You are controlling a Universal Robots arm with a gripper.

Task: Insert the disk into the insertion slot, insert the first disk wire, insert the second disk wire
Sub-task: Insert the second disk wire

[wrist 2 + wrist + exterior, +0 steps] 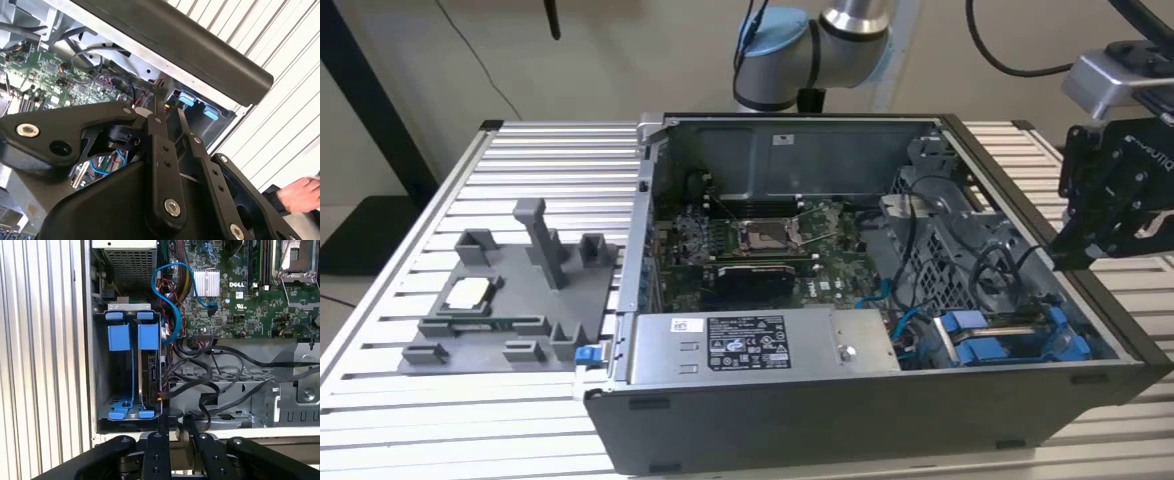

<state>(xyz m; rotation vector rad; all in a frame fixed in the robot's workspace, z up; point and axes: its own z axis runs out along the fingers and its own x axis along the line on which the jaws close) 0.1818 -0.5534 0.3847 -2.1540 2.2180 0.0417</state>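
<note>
Exterior view: an open computer case (854, 420) lies on a slatted metal surface (400, 430). A grey fixture tray (507, 300) sits beside it on the exterior view's left. The grey power supply box (761, 345) at the near wall carries a white-and-black printed label, and the motherboard (761, 235) lies beyond it. Blue carrier frames (1001, 340) stand in the near corner on the exterior view's right. The pincer (1074, 245) hangs outside and above the case's wall on that same side, with pale lettering on its black body. The arm (834, 30) rises behind the far wall.

Second wrist view: the pincer (167, 107) points past the case's dark rim toward two blue tabs (187, 100) and a tangle of wires. Its fingers (162, 150) run side by side with a narrow gap and nothing between them. A person's hand (300, 194) shows at the picture's edge, over the slatted surface.

First wrist view: the disk (150, 380) stands edge-on in the drive cage (100, 365), clipped in the blue carrier on the side nearer the motherboard. The neighbouring blue carrier (119, 337) has no drive in it. A blue cable (172, 295) loops just beside the cage, and black cables (220, 385) cross the case floor. Whether any wire is plugged into the disk cannot be told. White print marks the board. The pincer (175, 422) hovers at the case rim, slightly parted and empty.
</note>
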